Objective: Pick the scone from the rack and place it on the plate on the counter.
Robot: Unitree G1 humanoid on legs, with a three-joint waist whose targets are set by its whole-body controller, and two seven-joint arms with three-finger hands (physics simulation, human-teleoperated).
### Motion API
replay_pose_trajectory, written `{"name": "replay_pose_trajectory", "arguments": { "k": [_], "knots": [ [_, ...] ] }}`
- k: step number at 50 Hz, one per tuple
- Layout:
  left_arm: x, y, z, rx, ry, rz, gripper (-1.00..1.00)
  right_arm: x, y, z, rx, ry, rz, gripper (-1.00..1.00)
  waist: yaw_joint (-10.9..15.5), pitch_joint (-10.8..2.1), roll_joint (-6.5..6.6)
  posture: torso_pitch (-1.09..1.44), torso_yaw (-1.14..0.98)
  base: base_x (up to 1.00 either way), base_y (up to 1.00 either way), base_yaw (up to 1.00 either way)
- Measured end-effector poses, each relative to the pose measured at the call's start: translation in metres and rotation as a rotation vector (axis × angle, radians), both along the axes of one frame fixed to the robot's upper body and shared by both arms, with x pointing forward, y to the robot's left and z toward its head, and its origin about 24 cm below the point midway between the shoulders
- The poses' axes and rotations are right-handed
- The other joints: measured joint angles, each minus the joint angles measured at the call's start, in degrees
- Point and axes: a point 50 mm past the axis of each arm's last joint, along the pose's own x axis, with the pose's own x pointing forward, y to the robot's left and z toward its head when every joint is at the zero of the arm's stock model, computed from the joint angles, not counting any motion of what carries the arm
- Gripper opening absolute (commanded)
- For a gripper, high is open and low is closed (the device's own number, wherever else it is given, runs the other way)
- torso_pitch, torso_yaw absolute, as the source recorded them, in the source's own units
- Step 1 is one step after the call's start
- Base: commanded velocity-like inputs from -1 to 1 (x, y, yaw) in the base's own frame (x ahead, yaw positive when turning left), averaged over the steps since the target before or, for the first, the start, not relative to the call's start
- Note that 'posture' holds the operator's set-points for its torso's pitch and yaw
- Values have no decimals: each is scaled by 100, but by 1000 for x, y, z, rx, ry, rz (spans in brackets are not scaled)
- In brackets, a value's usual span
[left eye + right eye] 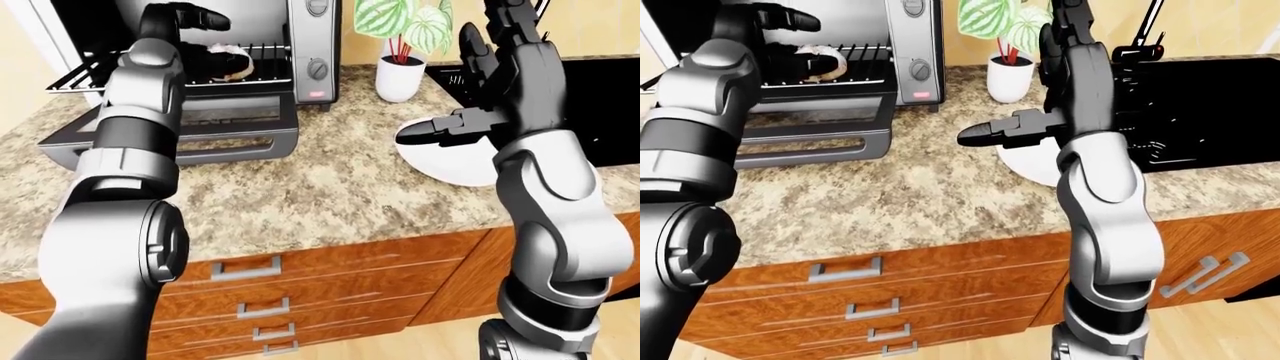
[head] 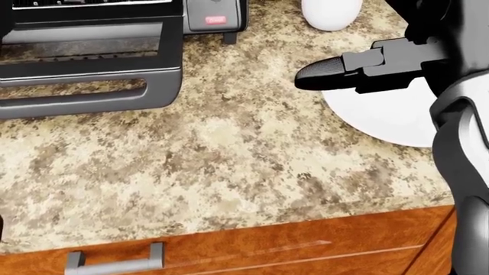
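The scone (image 1: 229,60), pale with a brown edge, lies on the wire rack (image 1: 262,54) inside the open toaster oven (image 1: 310,45) at the top left of the left-eye view. My left hand (image 1: 193,18) is raised in the oven's mouth just above and left of the scone, fingers open and not touching it. The white plate (image 1: 452,162) lies on the granite counter (image 1: 300,187) to the right. My right hand (image 1: 466,81) is open above the plate, fingers up, its thumb (image 2: 330,73) pointing left over the plate's rim (image 2: 382,123).
The oven's door (image 2: 84,86) hangs open over the counter. A white pot with a green plant (image 1: 400,69) stands beside the oven. A black sink (image 1: 1200,112) lies to the right of the plate. Wooden drawers (image 1: 270,300) run below the counter edge.
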Motion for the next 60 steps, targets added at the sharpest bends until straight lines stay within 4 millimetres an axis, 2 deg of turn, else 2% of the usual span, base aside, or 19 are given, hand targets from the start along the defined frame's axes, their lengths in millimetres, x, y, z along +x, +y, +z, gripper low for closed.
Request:
{"name": "replay_pose_trajectory", "arguments": {
  "k": [3,6,23,40,48,60],
  "knots": [
    [0,0,2,7,3,2,-85,1,0,0,0,0,1,100,-7,10,-1,0,0,0,0,0],
    [0,-1,3,14,4,1,-100,1,1,1,0,-1,2,100,-13,20,-3,0,0,0,0,0],
    [-3,-2,11,15,2,-11,-100,1,1,0,2,0,4,100,-24,90,-20,0,0,0,0,0],
    [-32,-18,54,18,-119,-87,-100,0,2,3,-2,-8,-1,100,-10,125,-7,0,0,0,0,0],
    [-52,-46,66,42,-153,-177,-100,-3,-2,10,-7,-23,-18,100,15,156,-40,0,0,0,0,0],
    [-57,-83,72,25,-172,-292,-100,-12,-14,20,-7,-42,-58,100,34,176,-76,0,0,0,0,0]
  ]
}}
